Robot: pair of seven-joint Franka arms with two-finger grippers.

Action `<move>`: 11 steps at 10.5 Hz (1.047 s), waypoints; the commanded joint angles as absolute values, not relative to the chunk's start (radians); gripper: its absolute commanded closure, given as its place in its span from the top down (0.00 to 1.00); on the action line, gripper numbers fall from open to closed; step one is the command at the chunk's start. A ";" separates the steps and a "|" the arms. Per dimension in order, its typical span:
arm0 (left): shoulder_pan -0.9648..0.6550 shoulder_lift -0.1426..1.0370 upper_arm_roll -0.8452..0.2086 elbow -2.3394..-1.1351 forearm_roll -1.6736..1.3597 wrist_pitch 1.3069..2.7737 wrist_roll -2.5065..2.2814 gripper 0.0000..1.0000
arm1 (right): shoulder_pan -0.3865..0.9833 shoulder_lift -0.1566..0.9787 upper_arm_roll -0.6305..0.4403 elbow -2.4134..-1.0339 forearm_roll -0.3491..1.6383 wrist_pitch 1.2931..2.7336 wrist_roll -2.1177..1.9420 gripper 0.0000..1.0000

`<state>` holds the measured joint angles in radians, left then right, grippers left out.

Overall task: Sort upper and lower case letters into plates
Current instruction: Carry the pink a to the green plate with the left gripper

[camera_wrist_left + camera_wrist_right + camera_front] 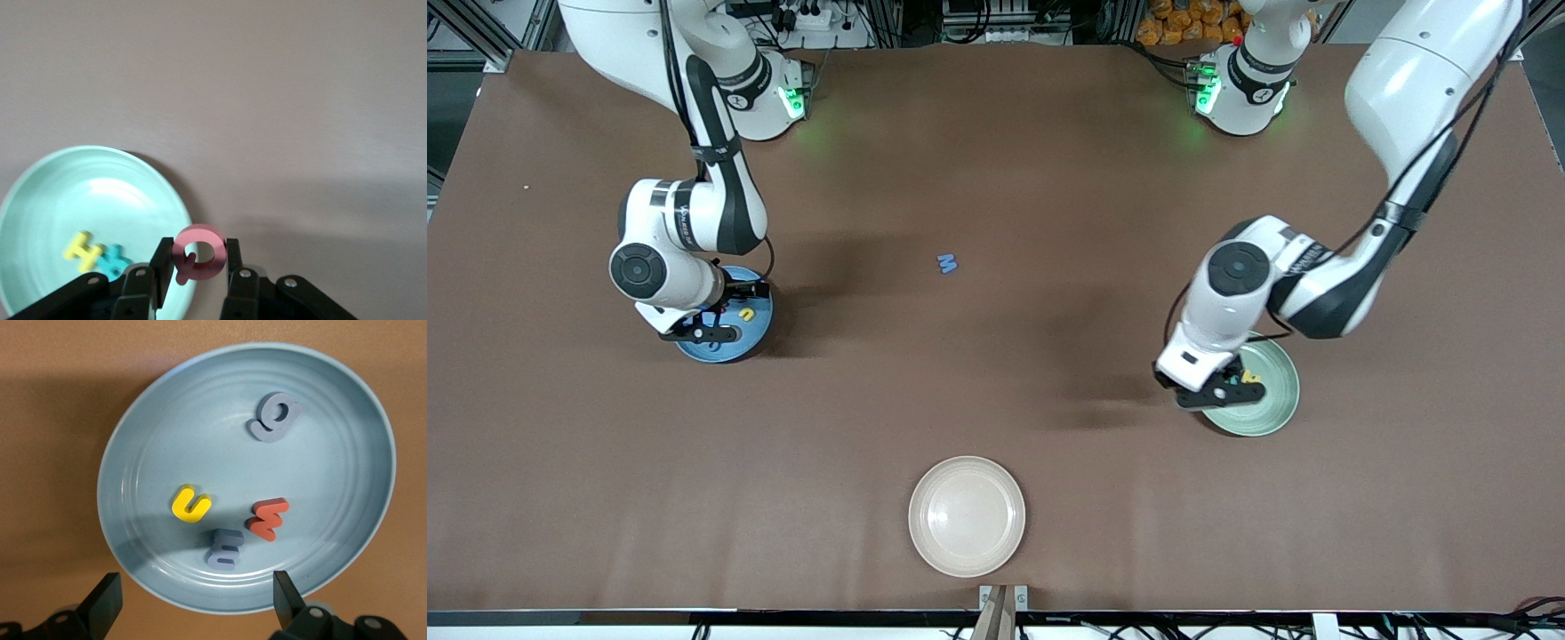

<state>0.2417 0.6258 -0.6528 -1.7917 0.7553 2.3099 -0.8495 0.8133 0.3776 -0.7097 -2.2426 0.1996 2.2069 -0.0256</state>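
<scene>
Left gripper [195, 257], closed on a red letter Q [199, 251], hangs over the rim of the mint green plate [1267, 411] holding two letters, while the right gripper [193, 597], open and empty, hangs over the blue plate [347, 493] holding four; a blue letter M [947, 263] lies mid-table.

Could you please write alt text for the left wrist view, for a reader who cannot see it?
The left gripper is shut on a red letter Q, held above the edge of a mint green plate on a brown table. A yellow letter H and a teal letter lie side by side in the plate.
</scene>
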 commanded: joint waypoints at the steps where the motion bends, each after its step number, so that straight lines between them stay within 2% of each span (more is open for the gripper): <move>1: 0.235 0.646 -0.600 -1.764 0.758 2.298 -0.757 0.00 | 0.819 0.362 -0.716 -2.244 0.218 2.195 -0.040 1.00; 7: 0.269 0.663 -0.494 -1.761 0.756 2.299 -0.520 0.00 | 0.818 0.362 -0.716 -2.243 0.218 2.195 -0.040 1.00; 8: 0.264 0.663 -0.492 -1.763 0.756 2.299 -0.525 0.10 | 0.819 0.361 -0.716 -2.243 0.218 2.195 -0.038 1.00; 9: 0.261 0.661 -0.488 -1.769 0.741 2.299 -0.528 0.34 | 0.819 0.360 -0.716 -2.238 0.218 2.195 -0.037 1.00; 10: 0.256 0.660 -0.485 -1.770 0.698 2.298 -0.525 0.99 | 0.818 0.350 -0.718 -2.240 0.218 2.191 -0.037 1.00; 11: 0.252 0.651 -0.483 -1.772 0.663 2.296 -0.523 1.00 | 0.809 0.332 -0.724 -2.240 0.218 2.175 -0.044 1.00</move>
<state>0.2665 0.6609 -0.4922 -1.7788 0.7128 2.3099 -0.5431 0.8132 0.3746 -0.7112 -2.2371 0.2009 2.2041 -0.0257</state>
